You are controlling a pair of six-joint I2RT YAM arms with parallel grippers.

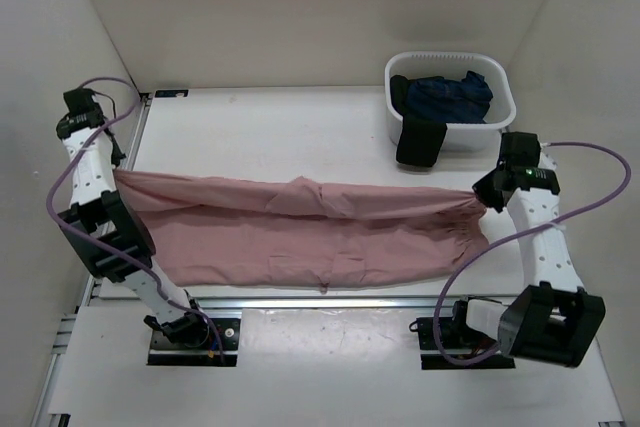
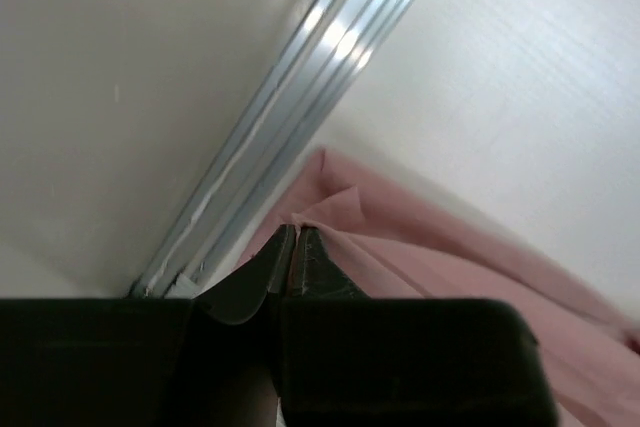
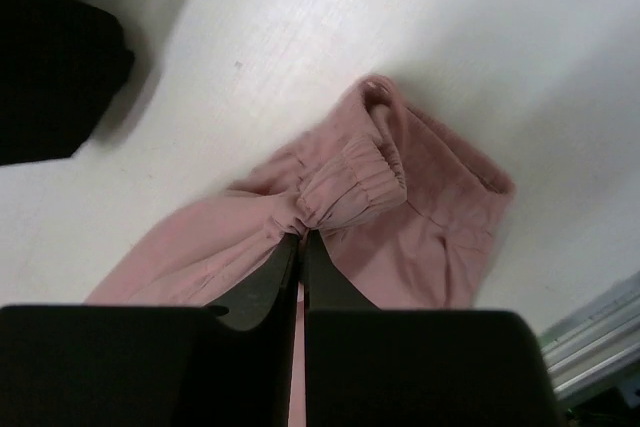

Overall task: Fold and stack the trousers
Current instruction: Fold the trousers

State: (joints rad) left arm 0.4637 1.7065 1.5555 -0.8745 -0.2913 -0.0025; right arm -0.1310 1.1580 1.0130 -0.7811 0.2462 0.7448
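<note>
Left jaws and right jaws are both clamped on cloth. Across the bench [image 1: 280, 127] lie the pink trousers [image 1: 300, 237], top edge taut between the arms, left pinching a corner, right a gathered elastic edge. A white tub [image 1: 470, 139] of dark clothes [image 1: 450, 97] stands far right.

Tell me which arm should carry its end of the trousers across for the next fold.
Probably right. Both pinch the trousers, but the left gripper is crowded against the rail at the table edge; the right gripper has bare surface beside it.
</note>
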